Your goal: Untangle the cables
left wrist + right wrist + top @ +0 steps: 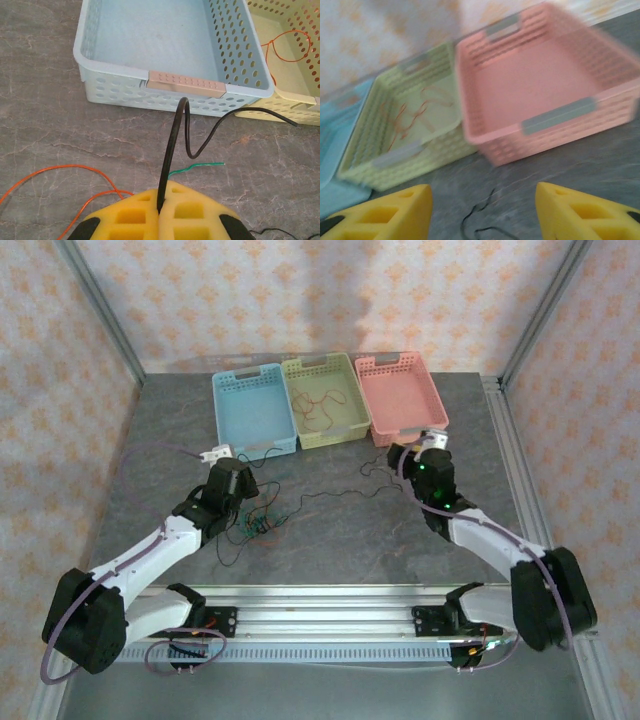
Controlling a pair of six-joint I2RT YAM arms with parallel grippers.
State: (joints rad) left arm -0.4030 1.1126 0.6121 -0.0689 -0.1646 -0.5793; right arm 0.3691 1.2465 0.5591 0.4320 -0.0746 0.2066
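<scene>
The left gripper [161,206] is pressed together on a black cable [172,145], near the cable knot [258,525] on the table [350,552]. The right gripper [484,200] stands spread, holding nothing, above a loose black strand [470,220] before the pink basket [560,136].

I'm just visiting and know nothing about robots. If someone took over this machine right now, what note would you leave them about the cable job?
Left gripper: shut on a black cable, near the blue tray.
Right gripper: open, holding nothing, above a loose black strand in front of the pink tray.
Done: one orange cable lies in the green tray.
Left to do: the knot of black, orange and green cables on the table needs pulling apart and sorting.
</scene>
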